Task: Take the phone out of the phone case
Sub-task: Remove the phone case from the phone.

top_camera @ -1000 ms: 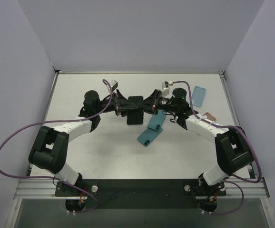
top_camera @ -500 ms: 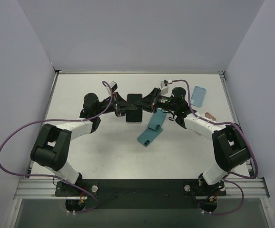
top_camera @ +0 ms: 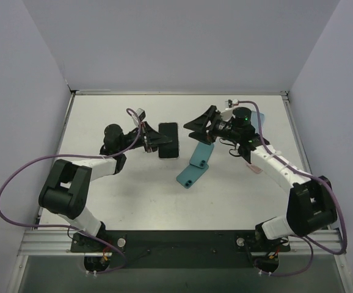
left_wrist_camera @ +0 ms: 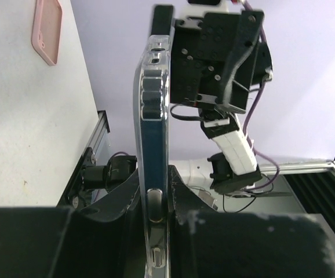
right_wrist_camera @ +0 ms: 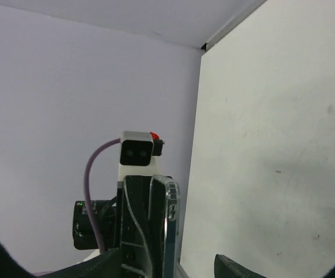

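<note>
The right hand (top_camera: 196,127) has let go, now apart; the left hand (top_camera: 154,140) alone clamps the phone (top_camera: 168,140), case (left_wrist_camera: 150,87) seemingly still on.

A teal phone case (top_camera: 187,177) and a bluer one (top_camera: 200,156) overlap near the middle of the white table (top_camera: 103,207). A pink case (left_wrist_camera: 46,29) lies on the table too.

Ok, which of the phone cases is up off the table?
The clear case with the dark phone, clamped in the left tool; the teal case and pink case lie flat.
</note>
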`<state>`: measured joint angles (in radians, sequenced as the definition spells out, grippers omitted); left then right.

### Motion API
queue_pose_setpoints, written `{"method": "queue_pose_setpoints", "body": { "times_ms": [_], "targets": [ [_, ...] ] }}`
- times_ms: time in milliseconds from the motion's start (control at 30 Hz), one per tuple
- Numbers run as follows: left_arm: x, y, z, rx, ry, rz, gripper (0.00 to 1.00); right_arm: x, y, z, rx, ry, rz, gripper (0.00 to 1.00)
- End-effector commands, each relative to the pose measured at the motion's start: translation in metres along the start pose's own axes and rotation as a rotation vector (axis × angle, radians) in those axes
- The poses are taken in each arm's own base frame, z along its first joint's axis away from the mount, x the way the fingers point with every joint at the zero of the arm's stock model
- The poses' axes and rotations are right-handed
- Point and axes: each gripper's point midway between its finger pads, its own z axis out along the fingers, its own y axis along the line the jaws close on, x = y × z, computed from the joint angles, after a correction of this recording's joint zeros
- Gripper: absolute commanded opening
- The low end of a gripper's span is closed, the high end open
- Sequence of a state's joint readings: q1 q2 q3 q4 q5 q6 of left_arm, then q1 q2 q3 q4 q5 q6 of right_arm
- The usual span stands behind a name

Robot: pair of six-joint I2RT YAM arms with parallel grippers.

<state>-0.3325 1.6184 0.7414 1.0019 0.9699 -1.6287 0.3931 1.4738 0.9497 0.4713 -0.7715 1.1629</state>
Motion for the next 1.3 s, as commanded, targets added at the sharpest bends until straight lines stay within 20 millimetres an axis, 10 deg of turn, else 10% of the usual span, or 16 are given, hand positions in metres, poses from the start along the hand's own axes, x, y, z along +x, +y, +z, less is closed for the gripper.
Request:
{"method": "queue_pose_setpoints", "body": {
  "times_ms": [0, 400, 933, 1133, 1267],
  "targets": [
    [-0.016, -0.035, -0.009, 0.119, -0.097, 0.12, 0.0, -0.002, 0.021, -0.033, -0.012, -0.063, -0.11, 0.58],
    [-0.033, -0.054, -0.013, 0.236, -0.211, 0.112, 0.0, 0.057, 0.033, -0.021, -0.091, 0.075, -0.147, 0.48],
    [-0.029, -0.051, -0.016, 0.232, -0.217, 0.112, 0.0, 0.058, 0.04, -0.002, -0.167, 0.088, -0.067, 0.28],
    [-0.029, -0.051, -0.018, 0.236, -0.229, 0.105, 0.0, 0.061, 0.058, 0.005, -0.246, 0.118, -0.018, 0.0],
    [-0.03, -0.063, -0.021, 0.283, -0.245, 0.128, 0.0, 0.053, 0.081, -0.002, -0.381, 0.088, 0.044, 0.0]
  ]
}}
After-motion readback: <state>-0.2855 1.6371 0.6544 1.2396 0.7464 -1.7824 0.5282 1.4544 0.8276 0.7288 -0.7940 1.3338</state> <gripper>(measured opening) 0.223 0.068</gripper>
